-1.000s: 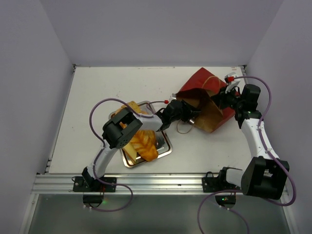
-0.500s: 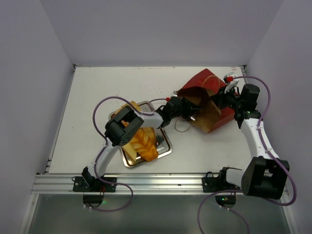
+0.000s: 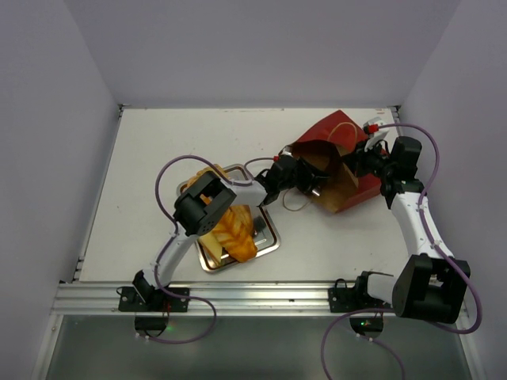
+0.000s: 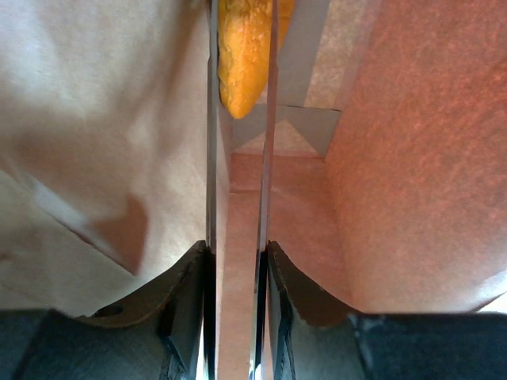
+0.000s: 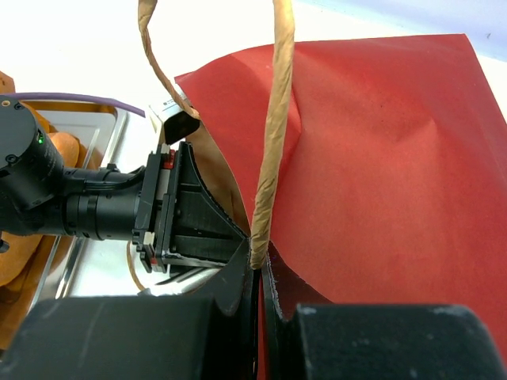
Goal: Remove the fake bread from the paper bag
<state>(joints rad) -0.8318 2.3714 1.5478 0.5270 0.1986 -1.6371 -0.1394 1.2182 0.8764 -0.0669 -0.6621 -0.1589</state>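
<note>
The dark red paper bag lies on its side, its mouth facing left. My right gripper is shut on the bag's upper rim, at the foot of a tan string handle, and holds the mouth up. My left gripper is deep inside the brown interior. An orange piece of fake bread sits between its two thin blades, which stand close at the bread's sides. Whether they press it does not show. More fake bread lies on the silver tray.
The silver tray sits left of the bag, near the table's front edge. The left arm's wrist is at the bag's mouth. The bag's other string handle lies on the table in front of the mouth.
My left arm has pushed a little further right into the bag's mouth. The right gripper has stayed where it was, and the bag has shifted a little.
</note>
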